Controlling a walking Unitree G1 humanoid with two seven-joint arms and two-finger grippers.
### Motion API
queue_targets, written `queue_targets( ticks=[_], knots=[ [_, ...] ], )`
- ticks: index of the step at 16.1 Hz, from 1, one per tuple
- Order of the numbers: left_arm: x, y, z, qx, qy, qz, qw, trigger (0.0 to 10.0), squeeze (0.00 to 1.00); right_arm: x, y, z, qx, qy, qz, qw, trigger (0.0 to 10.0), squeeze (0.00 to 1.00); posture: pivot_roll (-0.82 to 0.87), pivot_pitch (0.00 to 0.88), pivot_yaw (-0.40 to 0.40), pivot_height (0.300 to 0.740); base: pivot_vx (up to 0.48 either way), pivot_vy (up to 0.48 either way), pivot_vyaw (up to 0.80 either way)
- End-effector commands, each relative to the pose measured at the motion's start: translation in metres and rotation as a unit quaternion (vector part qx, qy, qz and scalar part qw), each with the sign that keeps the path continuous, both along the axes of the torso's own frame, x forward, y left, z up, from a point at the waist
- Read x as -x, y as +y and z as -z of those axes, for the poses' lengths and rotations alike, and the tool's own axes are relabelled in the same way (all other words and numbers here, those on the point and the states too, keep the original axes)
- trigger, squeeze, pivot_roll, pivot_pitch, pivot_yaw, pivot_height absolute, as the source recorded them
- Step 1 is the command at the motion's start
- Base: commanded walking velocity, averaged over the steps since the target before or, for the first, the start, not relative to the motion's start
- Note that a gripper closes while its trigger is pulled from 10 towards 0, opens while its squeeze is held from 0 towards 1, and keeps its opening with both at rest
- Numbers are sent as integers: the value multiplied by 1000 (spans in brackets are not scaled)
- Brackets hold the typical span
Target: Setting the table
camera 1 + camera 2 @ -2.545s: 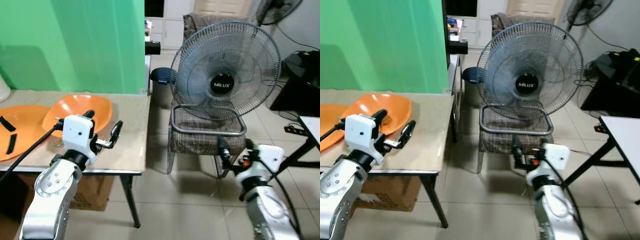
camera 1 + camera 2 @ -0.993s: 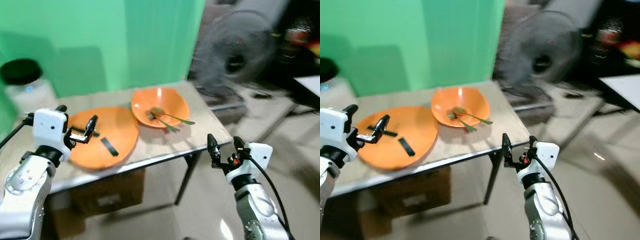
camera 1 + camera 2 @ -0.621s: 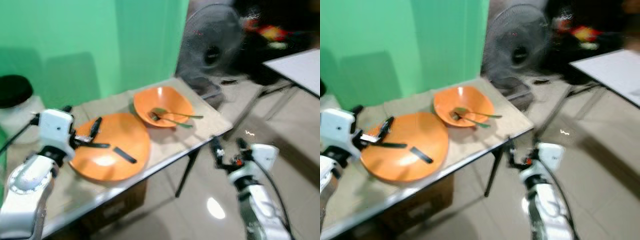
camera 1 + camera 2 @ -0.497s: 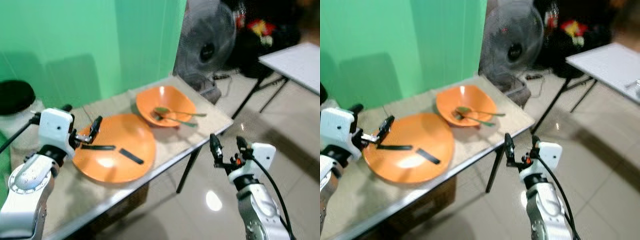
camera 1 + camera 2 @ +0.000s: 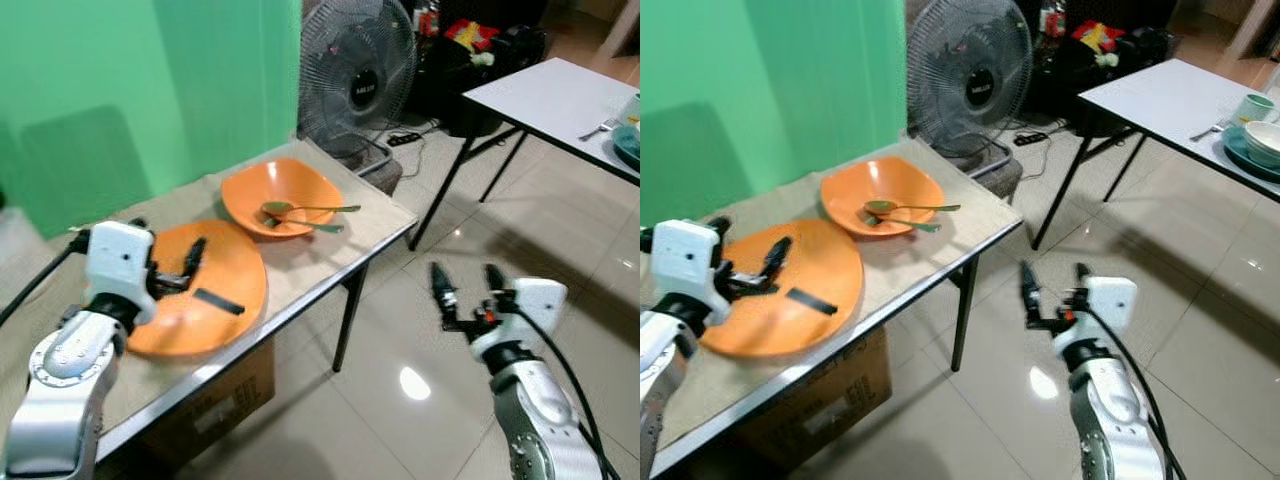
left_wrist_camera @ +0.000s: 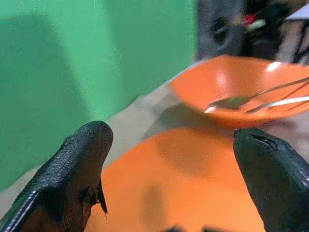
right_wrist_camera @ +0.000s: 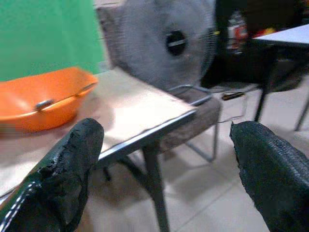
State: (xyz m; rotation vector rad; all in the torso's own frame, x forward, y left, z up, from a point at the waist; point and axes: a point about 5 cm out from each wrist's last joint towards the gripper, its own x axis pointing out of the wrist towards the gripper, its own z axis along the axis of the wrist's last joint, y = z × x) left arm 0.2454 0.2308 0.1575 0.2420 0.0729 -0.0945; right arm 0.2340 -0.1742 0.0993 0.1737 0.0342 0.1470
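Note:
An orange bowl (image 5: 280, 190) sits near the far corner of the beige table (image 5: 345, 245), with a metal spoon (image 5: 300, 208) and a fork (image 5: 305, 226) lying in it. Beside it lies a flat orange plate (image 5: 205, 295) carrying black strips (image 5: 218, 301). My left gripper (image 5: 178, 255) hovers open over the plate's near-left part, holding nothing; the left wrist view looks between its fingers (image 6: 72, 169) at plate and bowl (image 6: 231, 87). My right gripper (image 5: 467, 285) is open and empty, out over the floor to the right of the table.
A standing fan (image 5: 358, 75) is behind the table's far corner. A white table (image 5: 550, 95) at the right carries a fork (image 5: 598, 127) and stacked dishes (image 5: 1260, 138). A cardboard box (image 5: 215, 400) sits under the beige table. Glossy tiled floor spreads between the tables.
The whole view has swung, bringing the white table with dishes into sight. Left gripper stays open over the plate; right gripper stays open off the table's edge.

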Motion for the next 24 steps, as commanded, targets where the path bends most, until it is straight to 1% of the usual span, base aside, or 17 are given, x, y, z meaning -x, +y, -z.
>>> queue_targets(
  ticks=[1, 3, 5, 8, 10, 11, 12, 13, 15, 16, 17, 19, 20, 21, 22, 23, 24],
  knots=[
    [-2, 6, -2, 9, 8, -20, 1000, 10000, 1000, -3, 0, -11, 4, -13, -31, 999, 10000, 0, -29, 0, -44, 740, 0, 0, 0],
    [-1, 12, 8, 23, 45, -41, 998, 10000, 1000, -5, 9, -17, 14, -15, -88, 996, 10000, 0, -29, 0, -45, 740, 0, 0, 0],
    [1, 15, 19, 38, 81, -48, 995, 10000, 1000, -4, 18, -20, 16, -16, -132, 991, 10000, 1000, -30, 0, -48, 740, 0, 0, 0],
    [5, 20, 30, 69, 127, -69, 987, 10000, 1000, -1, 25, -21, 21, -10, -185, 982, 10000, 1000, -31, 0, -53, 740, 0, 0, 0],
    [10, 29, 37, 64, 150, -123, 979, 10000, 1000, 0, 27, -20, 23, -1, -207, 978, 10000, 1000, -30, 0, -56, 740, 0, 0, 0],
    [11, 33, 38, 64, 151, -144, 976, 10000, 871, 1, 28, -19, 21, 4, -215, 976, 10000, 1000, -28, 0, -58, 740, 0, 0, 0],
    [12, 35, 39, 67, 151, -157, 974, 10000, 247, 3, 30, -17, 22, 9, -226, 974, 10000, 1000, -27, 0, -58, 740, 0, 0, 0],
    [12, 37, 40, 75, 152, -167, 971, 10000, 0, 6, 33, -15, 24, 15, -240, 970, 10000, 1000, -25, 0, -58, 740, 0, 0, 0],
    [12, 36, 43, 109, 167, -168, 966, 10000, 0, 10, 38, -11, 27, 28, -271, 962, 10000, 1000, -23, 0, -57, 740, 0, 0, 0],
    [12, 31, 51, 161, 202, -151, 954, 10000, 0, 11, 39, -10, 31, 35, -286, 957, 10000, 1000, -26, 0, -52, 740, 0, 0, 0],
    [12, 30, 54, 175, 210, -145, 951, 10000, 0, 12, 39, -10, 32, 36, -287, 957, 10000, 1000, -27, 0, -51, 740, 0, 0, 0],
    [13, 27, 61, 223, 228, -140, 937, 10000, 0, 12, 35, -10, 37, 39, -284, 957, 10000, 1000, -34, 0, -48, 740, 0, 0, 0],
    [13, 27, 63, 236, 233, -143, 932, 10000, 0, 12, 34, -10, 38, 40, -284, 957, 10000, 957, -38, 0, -47, 740, 0, 0, 0],
    [12, 26, 67, 263, 245, -144, 922, 10000, 0, 13, 33, -10, 38, 41, -285, 957, 10000, 47, -43, 0, -48, 740, 0, 0, 0],
    [13, 24, 70, 286, 255, -143, 913, 10000, 0, 15, 33, -10, 38, 43, -286, 957, 10000, 0, -46, 0, -50, 740, 0, 0, 0],
    [13, 22, 70, 301, 258, -136, 908, 10000, 0, 15, 33, -10, 37, 44, -286, 956, 10000, 0, -47, 0, -51, 740, 0, 0, 0],
    [11, 15, 69, 338, 264, -110, 896, 10000, 0, 16, 34, -11, 36, 44, -288, 956, 10000, 0, -51, 0, -52, 740, 0, 0, 0]
  ],
)
